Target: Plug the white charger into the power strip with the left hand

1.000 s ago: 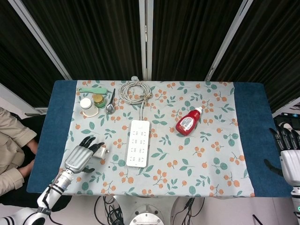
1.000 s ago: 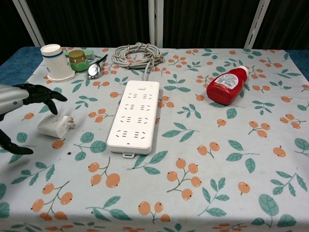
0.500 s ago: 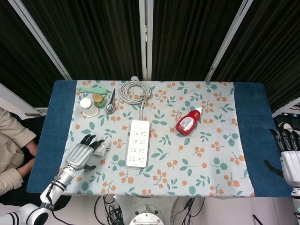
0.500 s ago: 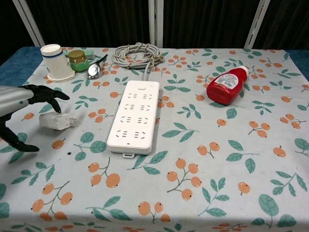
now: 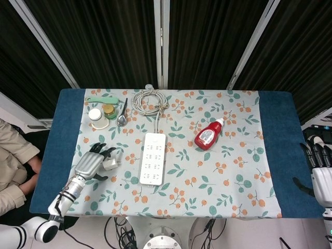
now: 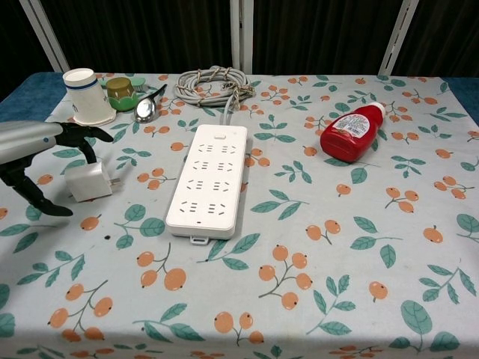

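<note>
The white charger (image 5: pixel 110 164) (image 6: pixel 90 183) stands tipped up on the flowered cloth, left of the white power strip (image 5: pixel 153 158) (image 6: pixel 209 179), its prongs pointing right toward the strip. My left hand (image 5: pixel 91 163) (image 6: pixel 30 142) reaches in from the left. Its black fingers (image 6: pixel 86 134) arch over the charger's top and far side. The thumb (image 6: pixel 34 196) stays on the near left, apart from the charger. My right hand (image 5: pixel 321 176) rests off the table's right edge, fingers apart and holding nothing. It shows only in the head view.
A red sauce bottle (image 5: pixel 208 136) (image 6: pixel 352 133) lies right of the strip. The strip's coiled cable (image 5: pixel 149 99) (image 6: pixel 213 82) sits behind it. A paper cup (image 6: pixel 86 97), a small jar (image 6: pixel 120 91) and a spoon (image 6: pixel 148 105) stand at the back left. A person (image 5: pixel 13 161) sits at the left.
My left hand moved forward and right over the charger. The charger went from lying flat to tipped up on its side, a little nearer the strip.
</note>
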Robot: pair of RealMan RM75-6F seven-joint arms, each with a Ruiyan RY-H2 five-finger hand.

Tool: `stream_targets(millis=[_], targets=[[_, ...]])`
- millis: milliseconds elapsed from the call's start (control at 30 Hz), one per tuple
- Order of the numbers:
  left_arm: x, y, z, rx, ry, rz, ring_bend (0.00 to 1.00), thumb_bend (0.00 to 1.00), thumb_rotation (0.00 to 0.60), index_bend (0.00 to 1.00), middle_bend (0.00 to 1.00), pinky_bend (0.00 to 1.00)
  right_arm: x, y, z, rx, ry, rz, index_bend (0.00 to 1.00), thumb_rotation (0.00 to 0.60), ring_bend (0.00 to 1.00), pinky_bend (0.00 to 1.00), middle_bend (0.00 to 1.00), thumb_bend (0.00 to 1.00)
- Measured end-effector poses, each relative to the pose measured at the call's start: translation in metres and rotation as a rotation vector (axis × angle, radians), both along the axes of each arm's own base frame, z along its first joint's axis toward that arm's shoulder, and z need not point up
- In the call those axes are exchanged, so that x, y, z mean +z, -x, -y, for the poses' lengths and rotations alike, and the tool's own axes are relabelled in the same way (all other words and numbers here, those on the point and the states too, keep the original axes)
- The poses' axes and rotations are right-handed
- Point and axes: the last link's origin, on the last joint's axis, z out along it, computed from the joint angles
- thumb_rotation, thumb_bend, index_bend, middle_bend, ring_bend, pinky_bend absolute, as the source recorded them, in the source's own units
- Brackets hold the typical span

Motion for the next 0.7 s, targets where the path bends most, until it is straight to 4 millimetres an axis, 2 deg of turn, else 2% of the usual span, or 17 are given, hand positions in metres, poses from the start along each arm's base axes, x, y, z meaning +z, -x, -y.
stream_targets(millis=[167,233,333,700], targets=[[-0.002,-0.003,0.002,0.004,-0.052,0.047,0.13,0.02,0.600,0.24,0.34,0.01,0.000,0.000,0.001,0.001,0.000,0.001,0.00,0.600,0.00,0.00,0.02,0.09],[-0.006,-0.003,0.003,0.014,-0.056,0.063,0.16,0.03,0.600,0.27,0.35,0.06,0.000,0.000,0.001,0.001,-0.003,0.002,0.00,0.600,0.00,0.00,0.02,0.09],[-0.013,-0.001,0.003,0.033,-0.068,0.082,0.21,0.06,0.600,0.31,0.38,0.12,-0.001,0.001,0.001,0.000,-0.006,0.003,0.00,0.600,0.00,0.00,0.02,0.09],[-0.023,0.008,0.003,0.067,-0.134,0.126,0.27,0.19,0.600,0.40,0.45,0.17,-0.001,0.002,0.000,-0.006,-0.004,0.005,0.00,0.600,0.00,0.00,0.02,0.09]])
